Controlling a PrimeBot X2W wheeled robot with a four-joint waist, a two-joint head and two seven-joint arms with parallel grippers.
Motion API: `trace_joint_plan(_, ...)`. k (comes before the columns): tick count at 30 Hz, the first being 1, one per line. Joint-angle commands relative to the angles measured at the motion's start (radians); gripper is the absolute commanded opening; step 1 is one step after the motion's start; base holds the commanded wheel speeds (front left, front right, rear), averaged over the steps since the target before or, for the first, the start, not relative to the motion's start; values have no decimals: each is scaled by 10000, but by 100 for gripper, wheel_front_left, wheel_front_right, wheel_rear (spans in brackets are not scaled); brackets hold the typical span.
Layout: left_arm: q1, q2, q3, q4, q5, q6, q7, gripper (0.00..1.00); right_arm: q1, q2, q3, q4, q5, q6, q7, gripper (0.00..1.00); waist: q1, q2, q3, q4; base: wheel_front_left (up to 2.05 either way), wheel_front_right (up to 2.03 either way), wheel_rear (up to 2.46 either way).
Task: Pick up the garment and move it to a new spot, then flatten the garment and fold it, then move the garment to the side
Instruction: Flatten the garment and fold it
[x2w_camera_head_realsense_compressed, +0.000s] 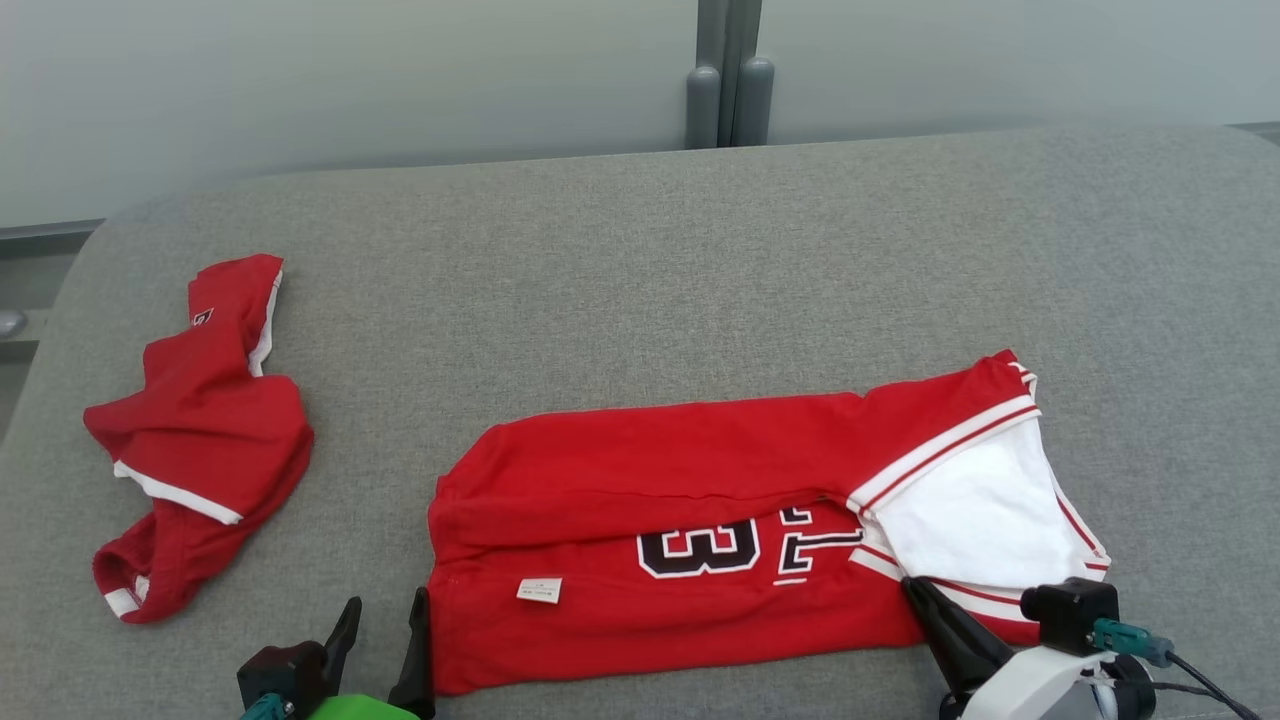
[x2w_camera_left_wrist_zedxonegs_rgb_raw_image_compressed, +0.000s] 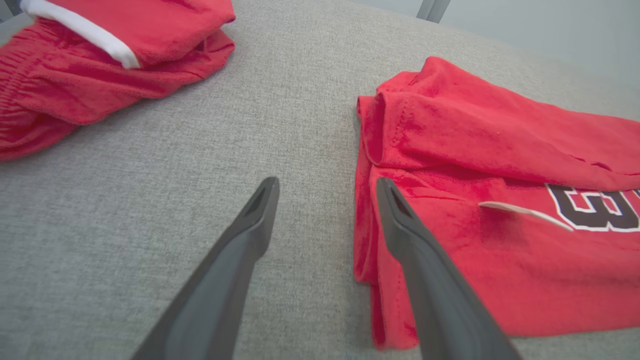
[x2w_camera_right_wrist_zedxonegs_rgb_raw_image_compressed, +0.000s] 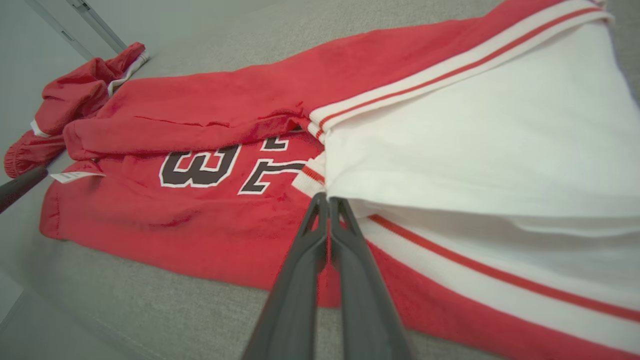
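Head view: you are looking down on a grey fabric cushion (x2w_camera_head_realsense_compressed: 640, 280). A red jersey (x2w_camera_head_realsense_compressed: 640, 470) lies across the near middle of it, folded lengthwise into a long band. Black numerals (x2w_camera_head_realsense_compressed: 700, 548) outlined in white show on its near half, and a small white label (x2w_camera_head_realsense_compressed: 539, 590) sits near its left end. At its right end a white panel (x2w_camera_head_realsense_compressed: 975, 520) edged with red and white stripes lies turned over. A second red garment (x2w_camera_head_realsense_compressed: 195, 440) with white trim lies crumpled well apart at the far left. Your left gripper (x2w_camera_head_realsense_compressed: 387, 598) sits at the bottom edge just beside the jersey's left end, fingers spread wide. Your right gripper (x2w_camera_head_realsense_compressed: 908, 585) touches the striped hem at the jersey's near right. A grey post (x2w_camera_head_realsense_compressed: 728, 75) stands behind the cushion.

Left wrist view: the two dark fingers stand wide apart and hold nothing. One is over bare cushion, the other over the jersey's folded left edge. The label stands up from the cloth to the right. The second red garment fills the top left corner.

Right wrist view: the two fingers are pressed together, and their tips pinch the near corner of the white panel, where it meets the striped hem. The red body of the jersey stretches away to the left, numerals facing up.
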Motion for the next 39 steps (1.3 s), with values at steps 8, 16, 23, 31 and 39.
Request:
trace_joint_plan(8,-96,19,231,-203,244,-25,3,100,978,-353,-1028,-924,137,-12,-30,100,0,0,-22,-283,0,0,0)
trace_joint_plan(16,-249,19,330,-1042,826,-24,3,100,472,-112,-2855,-879,-1317,-10,-31,100,0,0,308,-197,0,0,0)
trace_joint_plan(23,-491,23,-8,-1319,897,-18,3,100,-740,141,-3981,305,-2480,-12,-31,100,0,0,883,388,0,0,0)
trace_joint_plan(31,-684,21,-124,-1388,898,-13,3,100,-1257,291,-4685,1699,-2946,-12,-31,100,0,0,1398,825,0,0,0)
trace_joint_plan(39,-880,21,-190,-1333,644,-16,3,100,-1635,382,-4384,2882,-2605,-16,16,100,0,0,1632,865,0,0,0)
